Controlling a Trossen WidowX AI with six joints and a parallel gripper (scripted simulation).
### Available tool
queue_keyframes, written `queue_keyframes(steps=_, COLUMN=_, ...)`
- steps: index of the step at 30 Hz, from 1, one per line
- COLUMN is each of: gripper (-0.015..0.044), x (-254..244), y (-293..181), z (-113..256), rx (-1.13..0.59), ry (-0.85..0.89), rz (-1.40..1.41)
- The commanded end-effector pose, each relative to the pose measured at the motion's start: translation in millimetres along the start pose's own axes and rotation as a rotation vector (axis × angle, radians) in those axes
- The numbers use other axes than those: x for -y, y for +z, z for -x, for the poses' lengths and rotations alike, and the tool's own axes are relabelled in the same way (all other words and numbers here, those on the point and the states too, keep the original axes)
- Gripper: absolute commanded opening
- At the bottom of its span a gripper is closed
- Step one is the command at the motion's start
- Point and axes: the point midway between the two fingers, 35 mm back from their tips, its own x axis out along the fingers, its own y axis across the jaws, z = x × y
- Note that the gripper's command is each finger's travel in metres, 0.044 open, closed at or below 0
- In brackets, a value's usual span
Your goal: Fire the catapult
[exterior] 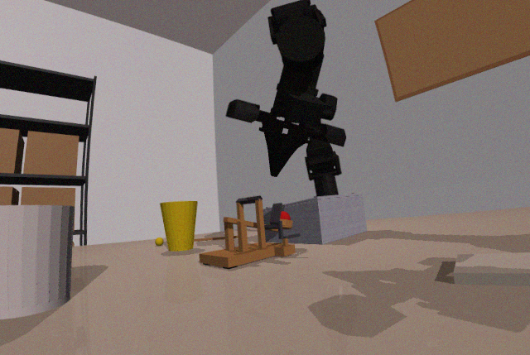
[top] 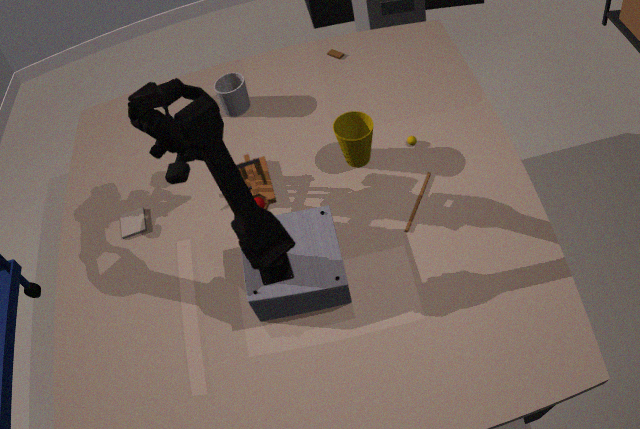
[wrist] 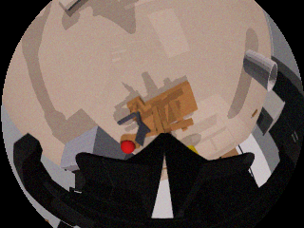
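Note:
The wooden catapult (top: 267, 190) (exterior: 239, 257) (wrist: 184, 101) stands on the table in front of the robot's base, its front end pointing roughly toward the white mug. The red ball (top: 258, 201) (exterior: 285, 216) (wrist: 127, 146) sits in the cup of its throwing arm, at the end near the base. The white mug (top: 235, 99) (exterior: 34, 261) (wrist: 256, 66) stands upright beyond the catapult. It looks grey in this light. My gripper (exterior: 274, 174) (wrist: 164, 137) is shut and empty, fingertips together, above the catapult without touching it. In the top view the fingertips are hard to make out.
A yellow cup (top: 356, 142) (exterior: 180, 226) stands beside the catapult, with a small yellow ball (top: 411, 140) (exterior: 159, 241) near it. A thin wooden stick (top: 417, 202), a pale flat block (top: 133, 225) and a small brown piece (top: 335, 53) lie on the table (top: 129, 352).

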Motion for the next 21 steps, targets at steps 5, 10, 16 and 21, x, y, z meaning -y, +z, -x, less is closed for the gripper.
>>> queue_keyframes(steps=5, gripper=0.0000, x=-37.6, y=-28.4, z=-11.7, rx=-0.138, ry=-0.035, rz=0.239)
queue_keyframes(steps=10, gripper=0.0000, x=-57.4, y=-48.1, z=-19.1, rx=-0.226, ry=-0.056, rz=0.387)
queue_keyframes(steps=16, gripper=0.0000, x=-72.4, y=-67.2, z=-25.0, rx=-0.306, ry=-0.075, rz=0.521)
queue_keyframes(steps=21, gripper=0.0000, x=-72.5, y=-67.0, z=-25.3, rx=-0.306, ry=-0.075, rz=0.521)
